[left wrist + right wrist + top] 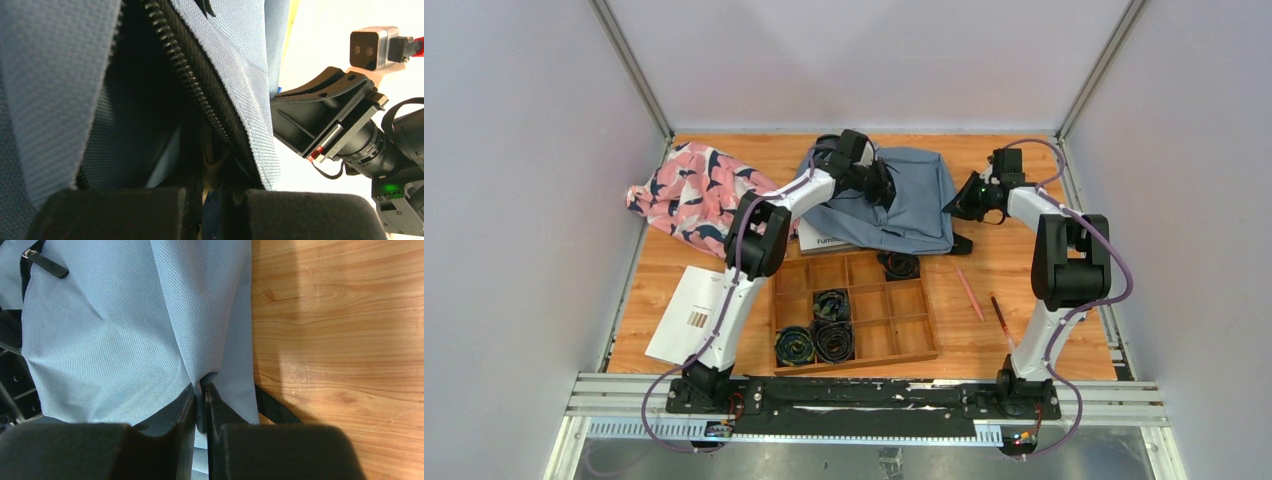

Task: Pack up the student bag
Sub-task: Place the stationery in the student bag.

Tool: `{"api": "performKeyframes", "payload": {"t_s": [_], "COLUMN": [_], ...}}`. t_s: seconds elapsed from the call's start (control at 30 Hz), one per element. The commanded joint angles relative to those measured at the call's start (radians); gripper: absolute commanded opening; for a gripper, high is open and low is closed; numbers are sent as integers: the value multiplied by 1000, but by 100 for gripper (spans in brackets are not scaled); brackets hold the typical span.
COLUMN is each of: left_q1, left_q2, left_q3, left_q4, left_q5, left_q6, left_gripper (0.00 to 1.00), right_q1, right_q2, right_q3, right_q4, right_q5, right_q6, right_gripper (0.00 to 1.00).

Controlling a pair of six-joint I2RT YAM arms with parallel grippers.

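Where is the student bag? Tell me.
Top view: the student bag lies far-centre on the table, behind the wooden tray, right of the pink cloth.

You'll see a pink cloth [692, 192] back left, a wooden tray [906, 336] holding cable coils [833, 341], and two pencils [970, 293] beside it.

Both arms stretched forward; left tool [213, 207] and right tool [200, 402] pinched nearly shut.
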Motion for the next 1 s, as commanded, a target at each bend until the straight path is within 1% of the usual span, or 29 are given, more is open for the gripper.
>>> {"api": "performKeyframes", "payload": {"t_s": [0.0,0.03,0.1,0.17,0.27,0.33,0.43,0.53,0.63,0.7,0.77,0.87,0.97], "left_q1": [-18,-12,2,20,35,40,47,54,65,76,89,107,113], "left_q2": [-3,-8,-19,-34,-61,-81,-111,-112,-93,-112,-153,-235,-309], "left_q3": [64,77,100,96,84,83,78,119,193,168,102,0,-39], "left_q4": [26,-9,-74,-111,-172,-250,-314,-323,-388,-396,-378,-351,-364], "left_q5": [100,94,85,80,69,52,32,20,17,6,-6,-41,-86], "left_q6": [36,66,119,153,233,306,374,371,392,404,408,425,465], "left_gripper": [17,27,40,45,46,47,48,51,51,51,50,49,49], "right_q1": [37,35,31,30,30,30,29,28,27,11,-18,-94,-166], "right_q2": [-19,-19,-16,-17,-22,-35,-70,-100,-131,-179,-251,-378,-509], "right_q3": [22,21,20,17,16,13,4,14,72,87,67,-11,-113], "right_q4": [-43,-49,-50,-51,-47,-50,-61,-94,-209,-259,-293,-340,-399], "right_q5": [-31,-25,-17,-11,-2,19,58,115,209,254,295,357,428], "right_q6": [-4,-8,-13,-11,-8,-16,-36,-52,-91,-125,-159,-206,-216], "right_gripper": [16,16,16,18,23,29,36,50,61,64,64,64,64]}}
